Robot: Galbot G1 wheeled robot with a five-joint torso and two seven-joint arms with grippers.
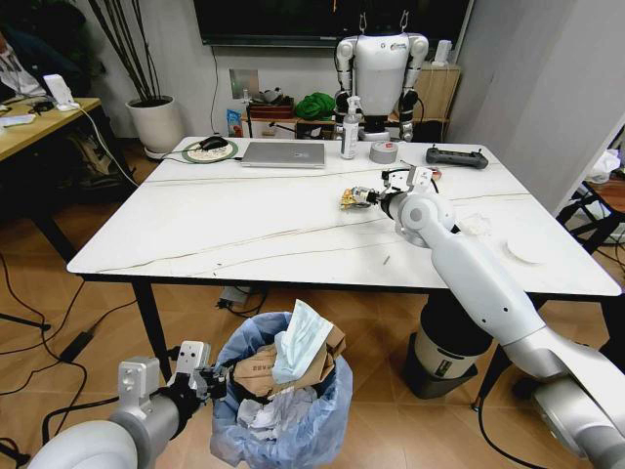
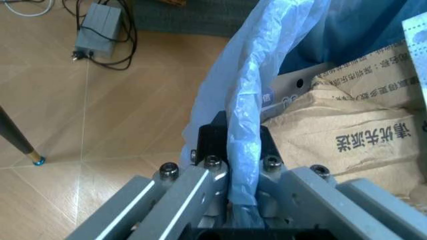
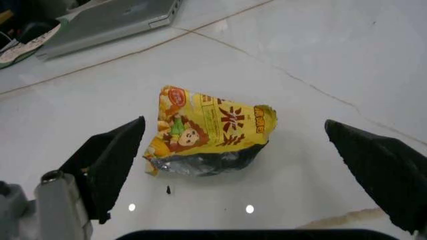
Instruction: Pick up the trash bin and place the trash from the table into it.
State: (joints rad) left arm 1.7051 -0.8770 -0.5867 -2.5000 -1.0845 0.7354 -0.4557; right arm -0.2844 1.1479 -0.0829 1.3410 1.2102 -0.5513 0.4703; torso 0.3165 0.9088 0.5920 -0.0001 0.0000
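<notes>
While the left claw [image 1: 207, 383] is clamped shut on the rim of the trash bin [image 1: 283, 410], pinching a fold of its light-blue bag [image 2: 245, 125] between its fingers, the bin sits low in front of the table [image 1: 244, 234], near its front edge in the head view. One bin is in reach, and it is well filled: a brown cardboard piece [image 1: 262, 369] printed with characters, a pale blue-white sheet [image 1: 301, 340] leaning up out of the top, and crumpled white tissue [image 1: 256, 410] lower down. In the left wrist view the cardboard [image 2: 347, 135] presses against the inside of the bag just beside the clamped fold.

Farther out, on the white tabletop, the right claw [image 1: 369, 198] hangs spread wide just over one yellow snack wrapper [image 1: 349, 199]. In the right wrist view the wrapper [image 3: 210, 132] lies flat on the table between the two dark fingers [image 3: 110, 162], touching neither, its silver underside showing at one torn end. Off to the right arm's side lie one crumpled piece of clear or white packaging [image 1: 476, 225] and one flat white round object [image 1: 532, 247] near the table's right edge.

Toward the far edge stand one closed laptop [image 1: 283, 153], one spray bottle [image 1: 350, 129], one roll of grey tape [image 1: 383, 151], one black controller [image 1: 456, 156] and a round mat with a mouse on it [image 1: 210, 149].
</notes>
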